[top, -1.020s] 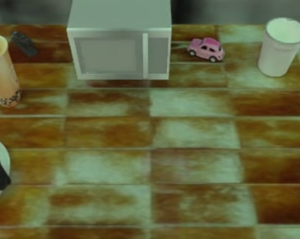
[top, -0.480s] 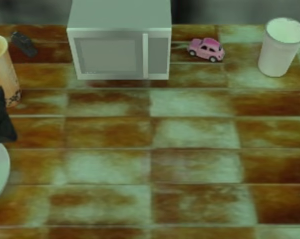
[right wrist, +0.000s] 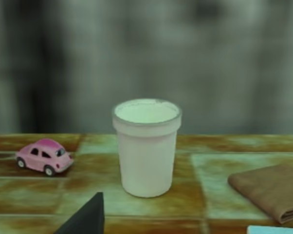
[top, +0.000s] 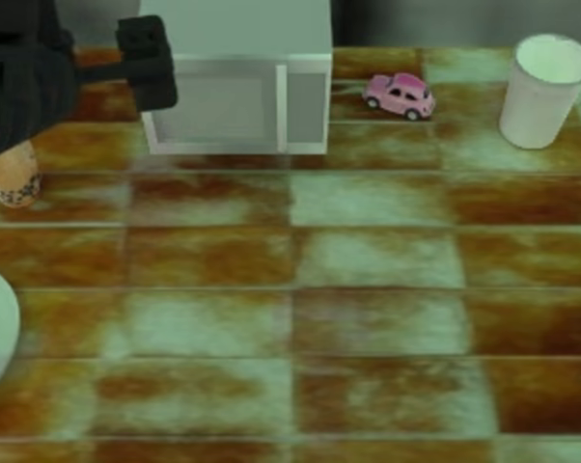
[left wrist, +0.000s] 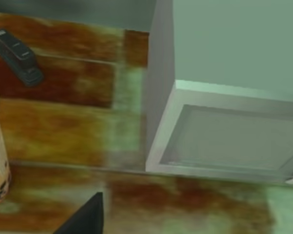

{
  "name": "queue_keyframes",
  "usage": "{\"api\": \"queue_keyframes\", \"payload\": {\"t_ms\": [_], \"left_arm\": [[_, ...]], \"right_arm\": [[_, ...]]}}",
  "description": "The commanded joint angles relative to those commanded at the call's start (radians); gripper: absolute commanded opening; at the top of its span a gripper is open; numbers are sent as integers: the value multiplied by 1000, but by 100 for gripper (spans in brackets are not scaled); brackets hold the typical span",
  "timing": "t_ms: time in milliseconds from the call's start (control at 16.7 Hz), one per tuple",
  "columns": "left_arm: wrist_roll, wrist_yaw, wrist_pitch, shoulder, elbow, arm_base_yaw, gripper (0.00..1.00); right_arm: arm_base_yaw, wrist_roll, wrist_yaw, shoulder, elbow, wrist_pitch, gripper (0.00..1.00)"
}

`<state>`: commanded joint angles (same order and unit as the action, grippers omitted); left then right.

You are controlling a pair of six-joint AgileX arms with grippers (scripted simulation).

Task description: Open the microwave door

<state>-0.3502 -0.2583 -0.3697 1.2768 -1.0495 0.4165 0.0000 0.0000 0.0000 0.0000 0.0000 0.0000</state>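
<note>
The microwave door (top: 213, 106) is shut flat against the microwave (top: 235, 39) at the table's (top: 368, 318) far left-centre, its long axis running left-right, facing the near edge. The left gripper (top: 148, 60) hovers at the door's left edge; whether its fingers are spread I cannot tell. The white cup (top: 544, 89) at far right looks empty.

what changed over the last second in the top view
The left hand swept from the table's left edge up to the microwave's left front corner, now covering the black gadget and part of the tan cup. The door stays shut; toy car and white cup unmoved.
</note>
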Motion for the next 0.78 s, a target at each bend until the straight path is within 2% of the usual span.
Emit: {"api": "queue_keyframes", "payload": {"t_ms": [420,780], "left_arm": [[-149,-106,-154,568,-445,178,100],[-196,-138,-202,744,-583,233,100]], "right_arm": [[0,0,0,0,0,0,100],[0,0,0,0,0,0,100]]}}
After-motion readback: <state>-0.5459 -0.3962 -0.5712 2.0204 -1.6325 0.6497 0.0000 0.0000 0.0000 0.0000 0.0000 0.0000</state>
